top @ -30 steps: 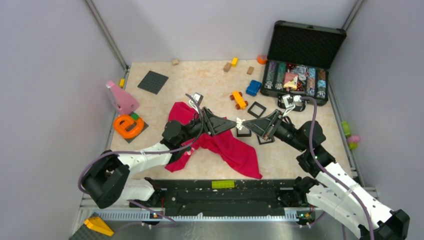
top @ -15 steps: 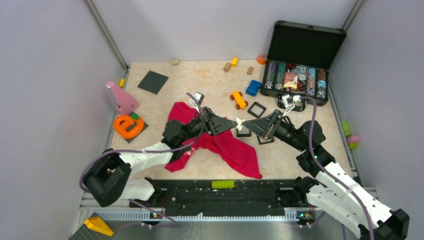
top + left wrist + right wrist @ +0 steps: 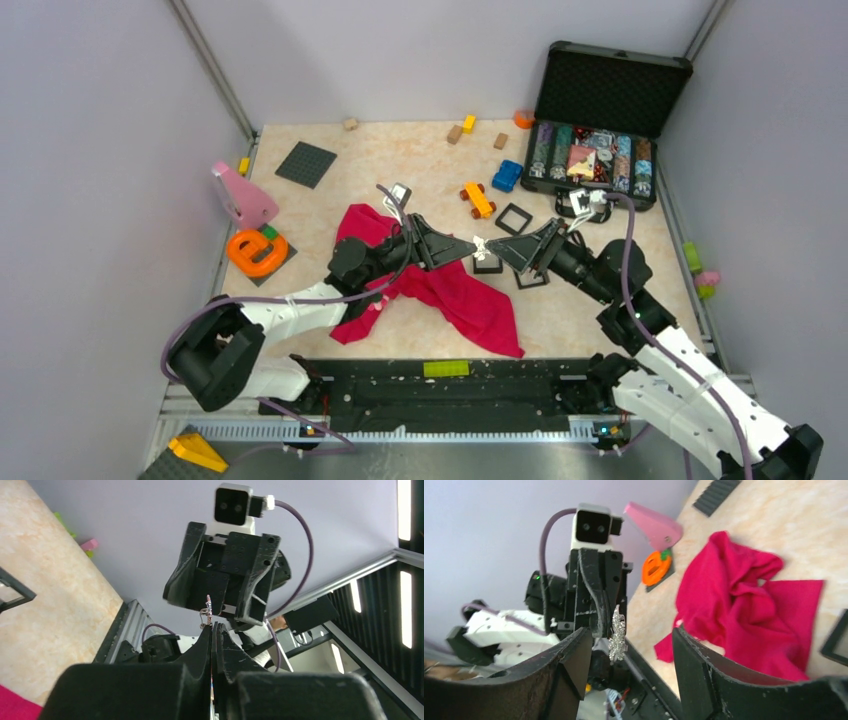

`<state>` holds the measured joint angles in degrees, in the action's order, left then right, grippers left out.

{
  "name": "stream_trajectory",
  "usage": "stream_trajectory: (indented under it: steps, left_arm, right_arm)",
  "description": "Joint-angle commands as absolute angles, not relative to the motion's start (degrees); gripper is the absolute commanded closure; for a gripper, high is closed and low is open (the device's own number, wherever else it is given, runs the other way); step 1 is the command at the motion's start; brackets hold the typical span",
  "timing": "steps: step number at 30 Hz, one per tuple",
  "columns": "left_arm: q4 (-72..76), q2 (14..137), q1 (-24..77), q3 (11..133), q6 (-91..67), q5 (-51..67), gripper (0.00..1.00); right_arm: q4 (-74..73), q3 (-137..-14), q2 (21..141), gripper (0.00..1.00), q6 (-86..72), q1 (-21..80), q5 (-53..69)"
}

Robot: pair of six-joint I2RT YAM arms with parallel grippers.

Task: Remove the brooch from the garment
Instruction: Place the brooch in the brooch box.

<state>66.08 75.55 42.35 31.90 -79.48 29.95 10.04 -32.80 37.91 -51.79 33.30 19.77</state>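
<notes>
Item one, the left pincer (image 3: 468, 246): its jaws are pressing together on the edge of the brooch (image 3: 480, 244), holding it up in the air, clear of the counter (image 3: 400, 160). Item two, the right pincer (image 3: 499, 248): it is facing the left one tip to tip, its fingers (image 3: 574, 655) standing apart on either side of the brooch and not touching it. Item three, the brooch: it is glinting silvery and showing edge-on, hanging just past the right edge of the garment (image 3: 450, 290), off the cloth. Item four, the garment: red cloth, lying crumpled on the counter under the left arm. Also lying about: black frames (image 3: 513, 219) near the pincers, an orange car (image 3: 478, 200) and a blue car (image 3: 507, 176) beyond them, an open case (image 3: 610, 90) at the far right, and an orange ring toy (image 3: 256, 251) at the left.
</notes>
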Motion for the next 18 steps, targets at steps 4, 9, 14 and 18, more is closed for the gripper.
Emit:
stream_trajectory:
  steps: [4, 9, 14, 18]
  left_arm:
    - [56.28, 78.50, 42.20, 35.91, -71.31, 28.76, 1.00]
    - [54.19, 84.92, 42.42, 38.66, -66.44, 30.63, 1.00]
    - [54.47, 92.61, 42.63, 41.88, -66.62, 31.37, 1.00]
    - [57.62, 99.94, 43.70, 45.61, -68.61, 31.68, 1.00]
  right_arm:
    - [-12.04, -40.73, 30.90, 0.37, -41.53, 33.22, 0.59]
    - [-23.36, -43.75, 30.44, 0.38, -36.47, 33.22, -9.74]
    - [-27.02, -43.76, 29.27, 0.38, -34.97, 33.22, -15.22]
    - [-26.56, -42.99, 28.57, 0.39, -35.20, 33.22, -15.69]
